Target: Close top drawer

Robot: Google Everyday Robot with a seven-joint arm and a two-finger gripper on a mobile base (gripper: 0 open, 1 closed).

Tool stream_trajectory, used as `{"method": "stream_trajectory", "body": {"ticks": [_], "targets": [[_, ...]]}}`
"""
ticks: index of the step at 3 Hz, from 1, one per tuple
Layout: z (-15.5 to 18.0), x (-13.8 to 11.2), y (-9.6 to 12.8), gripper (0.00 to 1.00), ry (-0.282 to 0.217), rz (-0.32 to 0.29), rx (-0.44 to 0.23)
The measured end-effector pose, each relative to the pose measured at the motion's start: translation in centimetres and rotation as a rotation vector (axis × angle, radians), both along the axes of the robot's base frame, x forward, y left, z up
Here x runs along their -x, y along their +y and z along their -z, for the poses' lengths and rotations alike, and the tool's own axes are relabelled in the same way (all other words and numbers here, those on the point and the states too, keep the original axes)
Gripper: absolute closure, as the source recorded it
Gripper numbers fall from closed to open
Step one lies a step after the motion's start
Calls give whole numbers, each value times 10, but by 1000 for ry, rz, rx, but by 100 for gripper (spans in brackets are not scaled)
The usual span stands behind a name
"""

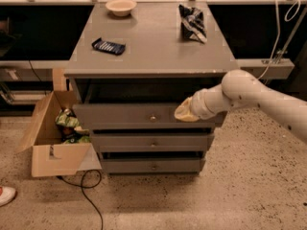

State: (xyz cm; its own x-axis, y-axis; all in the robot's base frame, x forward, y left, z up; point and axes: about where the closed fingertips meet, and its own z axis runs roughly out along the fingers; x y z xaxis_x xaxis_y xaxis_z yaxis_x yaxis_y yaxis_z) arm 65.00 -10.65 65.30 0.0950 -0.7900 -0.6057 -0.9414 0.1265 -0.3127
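The top drawer (124,116) is a wide grey drawer with a small round silver knob (153,118) at its centre. It stands well out from the grey cabinet (148,42), with a dark gap above its front. My gripper (183,112) sits at the end of the white arm that comes in from the right. It rests against the upper edge of the drawer front, right of the knob. Two shorter grey drawers (152,142) lie below it.
On the cabinet top lie a tan bowl (120,6), a dark blue packet (108,46) and a crumpled black-and-white bag (192,23). An open cardboard box (50,138) with snack bags stands on the floor at the left, with a black cable (88,190) beside it.
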Motion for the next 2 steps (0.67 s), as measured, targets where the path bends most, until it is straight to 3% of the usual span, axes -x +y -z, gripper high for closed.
{"method": "stream_trajectory", "body": {"ticks": [1, 2], "targets": [[0, 0, 0, 100, 0, 0, 0], [1, -28, 4, 100, 2, 13, -6]]}}
